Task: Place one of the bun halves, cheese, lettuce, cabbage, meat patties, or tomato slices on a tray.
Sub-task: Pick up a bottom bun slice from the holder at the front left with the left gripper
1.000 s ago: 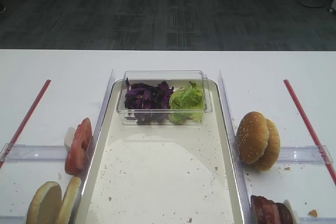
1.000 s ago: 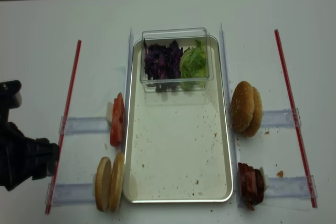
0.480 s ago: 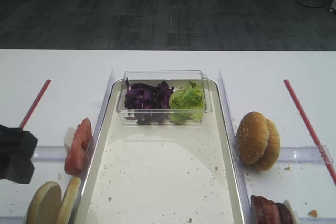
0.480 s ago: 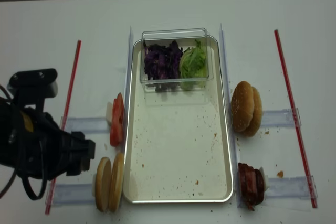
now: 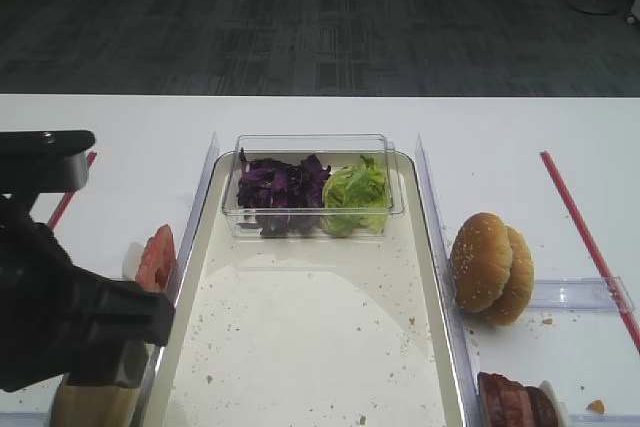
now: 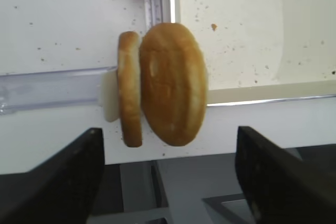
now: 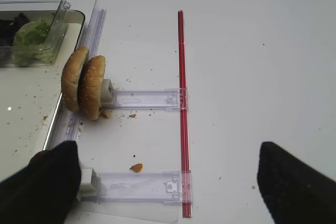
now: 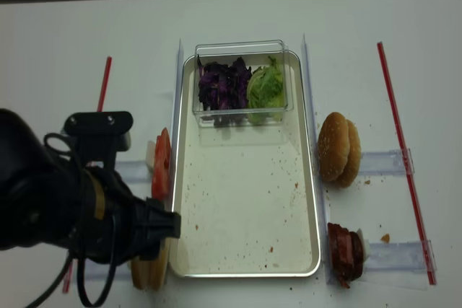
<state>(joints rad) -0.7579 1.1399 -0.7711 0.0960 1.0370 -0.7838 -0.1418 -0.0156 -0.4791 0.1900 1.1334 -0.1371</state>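
Observation:
Two bun halves (image 6: 163,85) stand on edge against a white block, just outside the tray (image 6: 252,24). My left gripper (image 6: 168,182) hangs open over the bun halves, touching nothing. Its arm (image 8: 72,207) hides most of the bun halves (image 8: 148,273) from above. Tomato slices (image 8: 160,164) stand left of the tray (image 8: 245,273). Cabbage (image 8: 224,84) and lettuce (image 8: 267,84) fill a clear box. Meat patties (image 8: 345,254) sit at the right front. My right gripper (image 7: 168,187) is open and empty. Cheese is out of view.
Domed sesame buns (image 8: 339,148) stand on edge right of the tray. Red strips (image 8: 393,106) and clear plastic rails (image 7: 142,99) lie on the white table at both sides. A crumb (image 7: 136,168) lies ahead of the right gripper.
The left arm has come in from the left edge and now hangs over the bun halves at the tray's front left corner. Food and tray have not moved.

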